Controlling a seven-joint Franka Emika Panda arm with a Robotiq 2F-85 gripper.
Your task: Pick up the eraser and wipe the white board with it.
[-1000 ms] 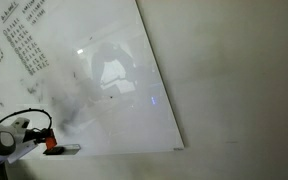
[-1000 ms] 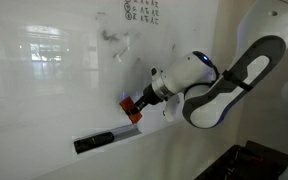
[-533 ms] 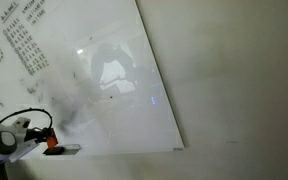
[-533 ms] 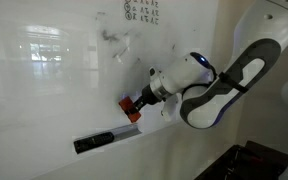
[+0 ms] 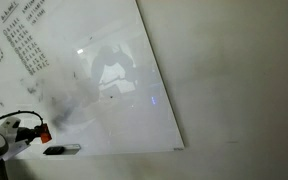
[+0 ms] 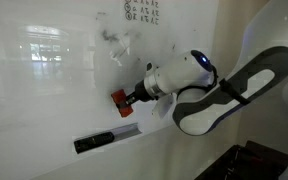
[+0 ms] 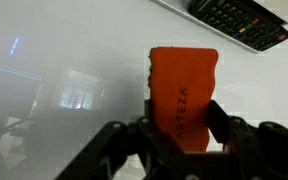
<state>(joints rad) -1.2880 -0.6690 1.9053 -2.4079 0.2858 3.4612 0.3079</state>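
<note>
The orange-red eraser (image 7: 182,92) sits between my black fingers (image 7: 221,122) in the wrist view, pressed flat against the white board (image 7: 64,70). In both exterior views my gripper (image 6: 132,97) (image 5: 34,132) is shut on the eraser (image 6: 119,102) (image 5: 42,132) and holds it against the glossy white board (image 6: 54,70) (image 5: 104,60), low on the panel. Black handwritten rows (image 5: 19,45) and grey smudges (image 5: 64,95) mark the board above the eraser.
A black remote control (image 6: 96,141) (image 5: 60,150) lies on the board's bottom ledge, just below the eraser; it also shows at the top of the wrist view (image 7: 239,22). The plain off-white wall (image 5: 234,90) flanks the board. My arm's white body (image 6: 219,85) hangs beside the board.
My gripper has moved up the board with the eraser, away from the ledge and the remote control. The eraser stays held against the surface.
</note>
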